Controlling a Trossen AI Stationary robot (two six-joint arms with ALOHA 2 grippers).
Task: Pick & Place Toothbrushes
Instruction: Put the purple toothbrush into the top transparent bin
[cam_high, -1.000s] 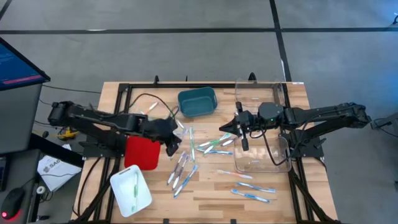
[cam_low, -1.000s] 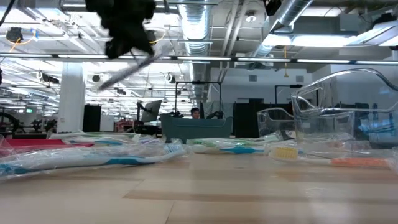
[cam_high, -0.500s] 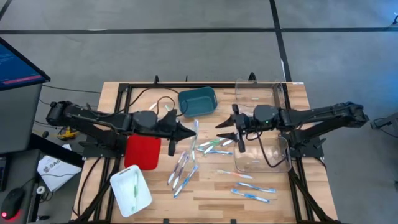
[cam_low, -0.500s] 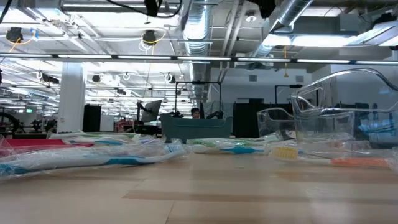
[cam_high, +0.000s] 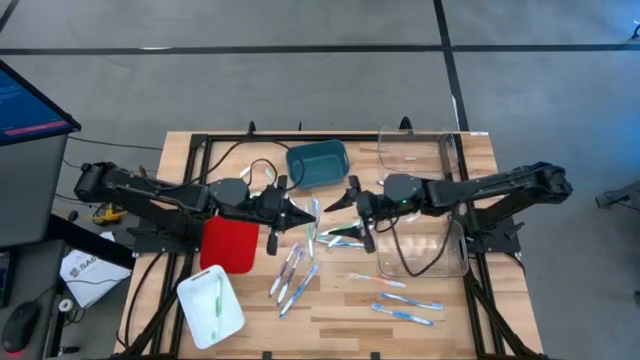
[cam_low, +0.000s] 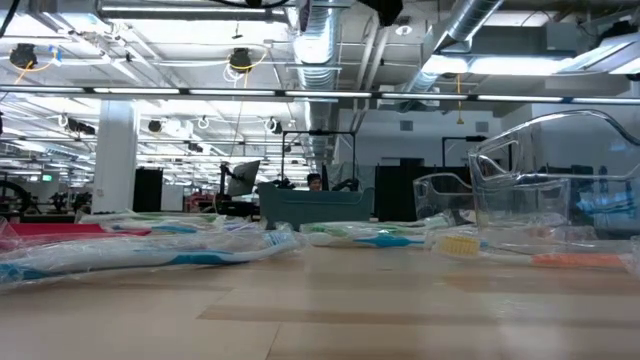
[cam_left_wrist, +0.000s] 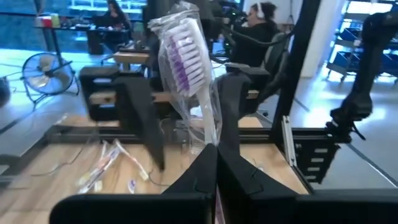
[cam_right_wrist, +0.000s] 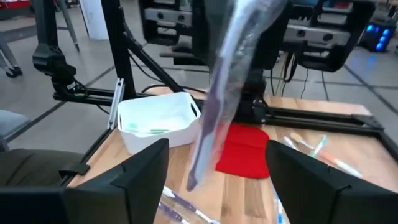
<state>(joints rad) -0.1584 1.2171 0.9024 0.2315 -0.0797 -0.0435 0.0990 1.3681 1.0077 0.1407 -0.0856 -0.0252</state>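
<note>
Left hand (cam_left_wrist: 216, 149) pinches purple toothbrush (cam_left_wrist: 186, 68) by wrapped handle, held upright mid-surface. Right hand (cam_right_wrist: 217, 180) spread wide, facing it (handoff, probably). Brush light, stiff; wrapper slick, crinkly. Grab mid-handle, not bristles. Other toothbrushes (cam_high: 295, 270) lie loose on surface (cam_high: 340, 305).

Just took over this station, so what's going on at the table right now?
The left gripper has its jaws shut on a wrapped purple toothbrush, held up above the middle of the table. The right gripper faces it with jaws open, the toothbrush between them: it looks like a handover. More toothbrushes lie loose on the table.
</note>
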